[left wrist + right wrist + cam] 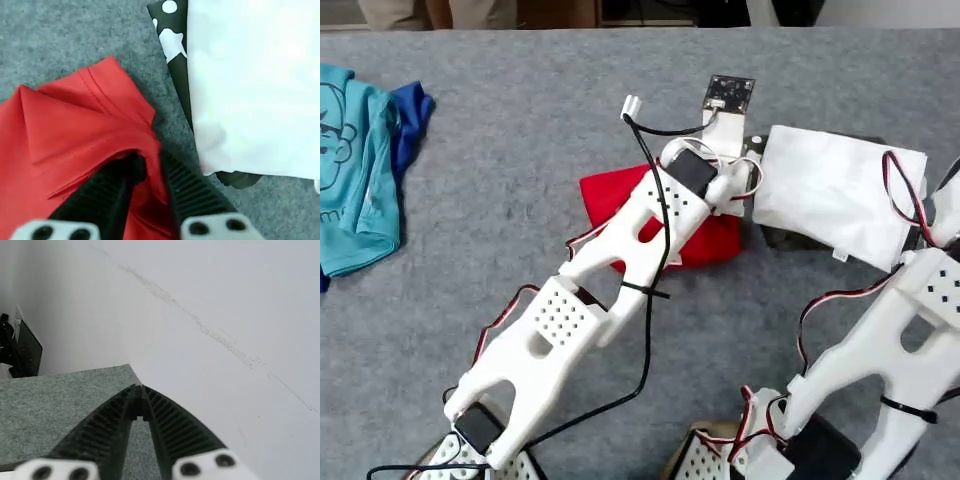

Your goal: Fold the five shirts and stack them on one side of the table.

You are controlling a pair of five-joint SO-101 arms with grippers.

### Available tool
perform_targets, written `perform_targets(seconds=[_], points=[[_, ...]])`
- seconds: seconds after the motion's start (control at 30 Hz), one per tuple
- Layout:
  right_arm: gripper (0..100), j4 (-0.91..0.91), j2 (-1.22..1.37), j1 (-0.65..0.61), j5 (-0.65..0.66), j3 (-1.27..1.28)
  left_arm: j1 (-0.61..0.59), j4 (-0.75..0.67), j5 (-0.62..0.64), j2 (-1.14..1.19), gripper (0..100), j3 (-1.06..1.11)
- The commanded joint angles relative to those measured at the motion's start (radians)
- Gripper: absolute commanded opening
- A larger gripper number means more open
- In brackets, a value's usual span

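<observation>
Five shirts are lying across the grey table [520, 200]. A folded white shirt [835, 195] is resting at the right on a dark spotted shirt [172, 30]. A teal shirt [350, 170] is sitting at the far left over a blue shirt [410, 115]. A red shirt [610, 195] is lying mid-table, just beside the white one. The left gripper [150, 164] is slightly open around a fold of red cloth. The right gripper [138, 390] is raised high above the table, jaws pressed together on nothing.

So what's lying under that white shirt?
A dark fabric with white spots pokes out from under the white shirt along its edge. The rest of it is covered, so whether more lies beneath cannot be seen.
</observation>
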Motion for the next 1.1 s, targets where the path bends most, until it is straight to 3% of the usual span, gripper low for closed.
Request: perform_targets(seconds=[0.0, 0.17, 0.27, 0.5, 0.57, 0.67, 0.83, 1.07], points=[[0.5, -0.020, -0.028, -0.022, 0.009, -0.024, -0.035, 0.023, 0.071, -0.027, 20, -0.066], [0.5, 0.167, -0.033, -0.119, 0.014, -0.084, -0.106, 0.212, 0.101, -0.027, 22, -0.318], [0.5, 0.353, -0.028, -0.239, 0.107, -0.133, -0.203, 0.287, 0.066, -0.050, 22, -0.387], [0.5, 0.766, -0.027, -0.530, 0.285, -0.189, -0.423, 0.423, -0.044, -0.162, 1, -0.361], [0.5, 0.847, -0.013, -0.590, 0.298, -0.183, -0.466, 0.425, -0.055, -0.160, 2, -0.344], [0.5, 0.947, 0.058, -0.682, 0.295, -0.157, -0.502, 0.427, -0.074, -0.173, 2, -0.264], [0.5, 0.956, 0.294, -0.776, 0.245, -0.154, -0.554, 0.428, -0.083, -0.305, 2, -0.057], [0.4, 1.046, 0.641, -0.855, 0.189, -0.398, -0.614, 0.408, -0.167, -0.656, 2, 0.601]])
